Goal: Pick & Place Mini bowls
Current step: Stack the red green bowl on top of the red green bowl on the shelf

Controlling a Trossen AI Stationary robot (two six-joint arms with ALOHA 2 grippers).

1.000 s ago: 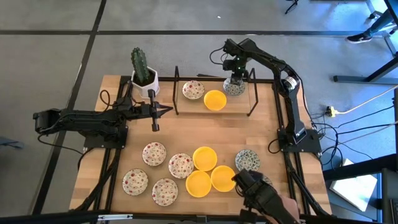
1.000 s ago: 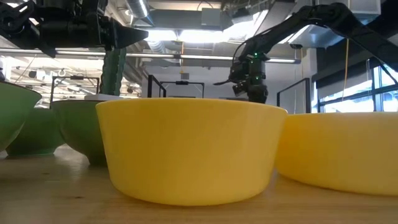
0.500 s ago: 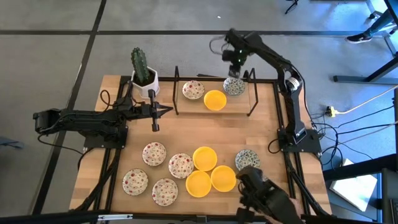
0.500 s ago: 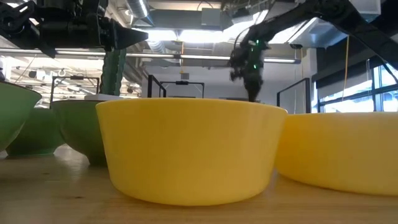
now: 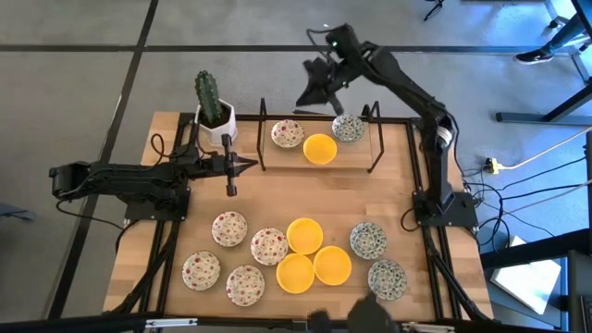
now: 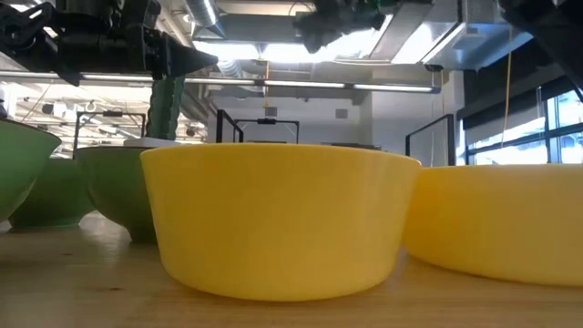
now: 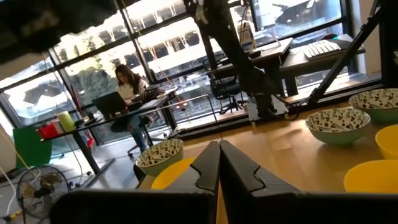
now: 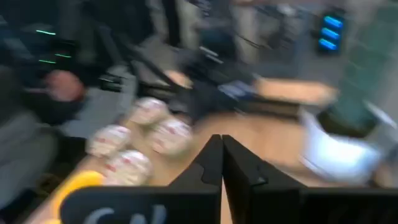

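Observation:
Three mini bowls sit in the black wire rack (image 5: 374,139) at the far side: red-speckled (image 5: 288,133), yellow (image 5: 320,148), green-blue (image 5: 349,129). On the near half lie several red-speckled bowls (image 5: 229,228), three yellow ones (image 5: 304,235) and two green-blue ones (image 5: 368,240). My right gripper (image 5: 310,92) is shut and empty, raised high over the rack's far left; its shut fingers (image 8: 208,163) show in a blurred picture. My left gripper (image 5: 250,165) is shut and hovers left of the rack, with its fingers (image 7: 208,169) together.
A cactus in a white pot (image 5: 214,116) stands at the far left corner, beside the left arm. Bare wood (image 5: 305,194) lies between the rack and the near bowls. In the low view a yellow bowl (image 6: 278,219) fills the foreground.
My right gripper has risen from the green-blue bowl in the rack and swung up and toward the table's left; that bowl stays in the rack. A black hand-held control arm at the near right edge has withdrawn, leaving a green-blue bowl there.

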